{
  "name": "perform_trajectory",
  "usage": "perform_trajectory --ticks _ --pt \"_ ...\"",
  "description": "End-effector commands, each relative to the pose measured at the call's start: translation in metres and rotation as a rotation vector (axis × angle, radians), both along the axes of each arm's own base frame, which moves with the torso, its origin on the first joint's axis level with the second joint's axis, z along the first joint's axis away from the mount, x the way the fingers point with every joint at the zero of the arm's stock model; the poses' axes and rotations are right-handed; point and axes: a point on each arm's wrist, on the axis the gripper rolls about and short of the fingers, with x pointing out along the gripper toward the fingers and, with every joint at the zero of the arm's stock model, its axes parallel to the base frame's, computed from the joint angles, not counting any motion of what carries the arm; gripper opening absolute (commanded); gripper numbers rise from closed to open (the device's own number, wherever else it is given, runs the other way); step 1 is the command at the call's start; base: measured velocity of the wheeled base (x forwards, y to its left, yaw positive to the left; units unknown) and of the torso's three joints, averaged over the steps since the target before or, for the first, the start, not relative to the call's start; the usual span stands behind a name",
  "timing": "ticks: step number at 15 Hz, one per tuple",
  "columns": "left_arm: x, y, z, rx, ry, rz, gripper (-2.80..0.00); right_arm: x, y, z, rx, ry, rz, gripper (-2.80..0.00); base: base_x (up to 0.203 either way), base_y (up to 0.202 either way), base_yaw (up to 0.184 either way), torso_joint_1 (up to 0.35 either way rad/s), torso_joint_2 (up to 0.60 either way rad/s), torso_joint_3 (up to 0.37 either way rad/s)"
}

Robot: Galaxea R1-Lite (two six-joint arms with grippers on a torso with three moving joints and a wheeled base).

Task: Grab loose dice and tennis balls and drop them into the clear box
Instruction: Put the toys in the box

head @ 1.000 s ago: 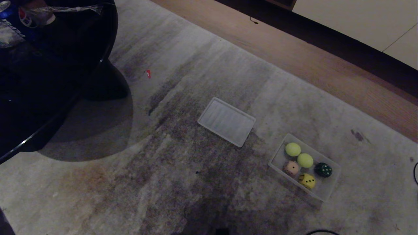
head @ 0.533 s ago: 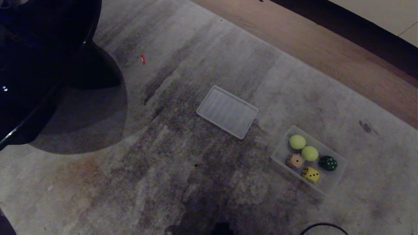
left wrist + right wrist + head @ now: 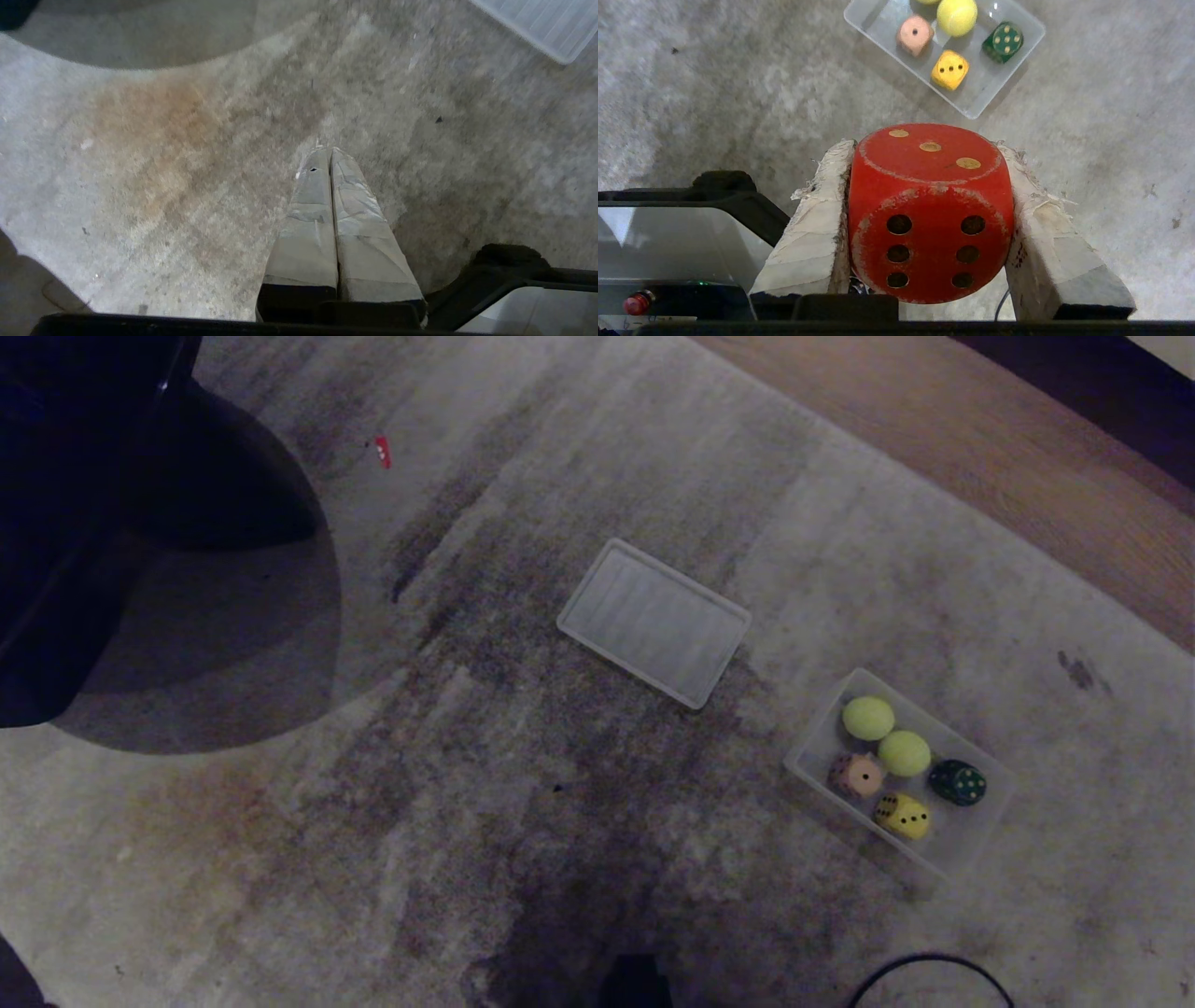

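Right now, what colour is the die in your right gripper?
Red with yellowish pips on top, clamped in the right gripper. The right wrist view shows it best.

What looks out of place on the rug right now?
A small red scrap lies alone on the rug, far from the clear box. The ribbed panel sits loose beside the box. Nothing is spilled.

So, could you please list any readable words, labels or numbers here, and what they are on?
No words or brands can be read.
Handwritten strip on the robot's body: cut off, unreadable.
Pips only: red die three and six; yellow die three; pinkish die one.
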Motion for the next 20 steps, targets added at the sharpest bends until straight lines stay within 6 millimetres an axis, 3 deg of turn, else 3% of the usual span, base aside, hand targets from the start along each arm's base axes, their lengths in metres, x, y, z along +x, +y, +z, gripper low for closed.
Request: perform_trajectory --ticks 1,16,20 --pt "0.0002 0.0000 -0.0004 0.001 0.003 0.001 -2.80 0.0001 0.0000 -0.0001 0.000 0.003 0.001 -2.80 0.000 0.000 0.000 0.002 0.01 -0.198" --pt "0.0002 -0.0001 -0.0004 0.019 0.004 -0.004 -2.80 0.0000 0.0001 -0.0001 0.001 0.003 0.005 -2.80 0.000 0.000 0.000 0.002 0.00 -0.195" --pt "0.0002 0.0001 -0.0004 -0.015 0.003 0.004 -2.80 0.0001 0.0000 -0.0001 0.001 0.003 -0.001 -2.80 0.000 0.000 0.000 0.002 0.00 -0.041"
